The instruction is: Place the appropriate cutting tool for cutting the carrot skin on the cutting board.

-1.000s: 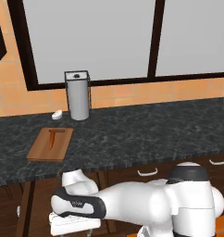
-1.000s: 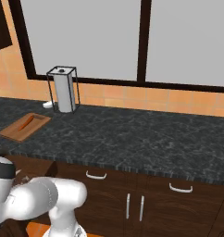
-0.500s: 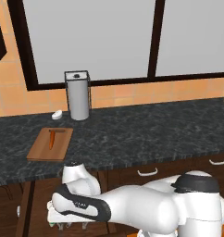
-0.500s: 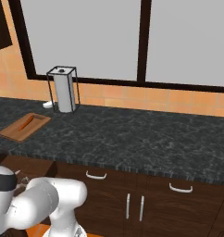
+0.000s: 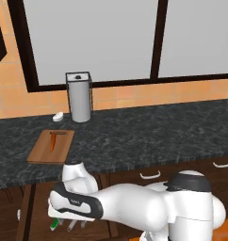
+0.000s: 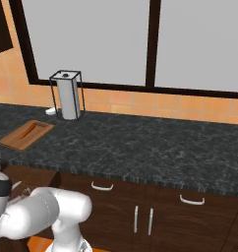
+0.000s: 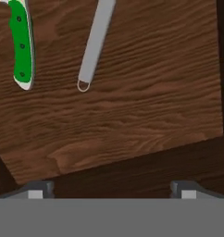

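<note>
Two tools are lying side by side on a dark wooden surface point(image 7: 132, 115) under the hand: one silver peeler point(image 7: 94, 44) and one green-handled knife point(image 7: 20, 46), apart. The gripper point(image 7: 111, 187) is hanging above, jaws spread wide, gripping nothing. One carrot point(image 5: 52, 140) is resting on the one cutting board point(image 5: 40, 153) up on the counter point(image 5: 149, 136).

On the dark speckled stone bench point(image 5: 134, 136), the flat brown wooden cutting board point(image 5: 50, 147) carries the thin orange carrot point(image 5: 52, 140); behind it stands the tall paper towel roll point(image 5: 79, 97). Below me, the slim silver metal peeler point(image 7: 95, 44) lies beside the green-handled knife point(image 7: 20, 44) on a wooden drawer floor point(image 7: 132, 111).
</note>
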Motion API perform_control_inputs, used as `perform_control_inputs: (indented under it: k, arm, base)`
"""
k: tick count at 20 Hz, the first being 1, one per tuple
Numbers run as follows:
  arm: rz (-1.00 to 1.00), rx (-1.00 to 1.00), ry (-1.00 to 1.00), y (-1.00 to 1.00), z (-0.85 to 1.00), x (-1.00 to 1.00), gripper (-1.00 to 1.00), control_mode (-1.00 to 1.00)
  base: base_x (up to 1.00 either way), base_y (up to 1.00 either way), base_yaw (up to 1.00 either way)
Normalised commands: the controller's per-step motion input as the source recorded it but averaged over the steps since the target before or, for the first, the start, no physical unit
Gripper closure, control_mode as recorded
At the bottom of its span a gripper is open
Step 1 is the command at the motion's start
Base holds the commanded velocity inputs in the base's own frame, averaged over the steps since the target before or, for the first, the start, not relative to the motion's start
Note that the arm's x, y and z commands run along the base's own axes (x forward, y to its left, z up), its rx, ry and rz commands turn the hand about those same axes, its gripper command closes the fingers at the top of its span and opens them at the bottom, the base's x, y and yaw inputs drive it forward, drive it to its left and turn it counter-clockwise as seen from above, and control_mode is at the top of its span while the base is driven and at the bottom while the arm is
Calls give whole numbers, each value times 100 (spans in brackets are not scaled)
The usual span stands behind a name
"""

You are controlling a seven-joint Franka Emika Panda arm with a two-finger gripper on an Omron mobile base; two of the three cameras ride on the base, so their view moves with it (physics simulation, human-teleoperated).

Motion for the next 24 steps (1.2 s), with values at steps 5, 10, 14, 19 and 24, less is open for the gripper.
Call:
perform_control_inputs:
  k: [5,10,14,19,24]
  arm:
    - [-16,-10,9,0,-17,23,-100,-100]
    - [-15,-8,3,0,-22,23,-100,-100]
    - [-14,-7,1,0,-21,31,-100,-100]
    - [-11,-8,1,0,-39,24,-100,-100]
    - [-9,-8,2,2,-37,27,-100,-100]
  base:
    - [0,0,0]
    - [0,0,0]
    - [0,0,0]
    - [0,0,0]
    - [0,0,0]
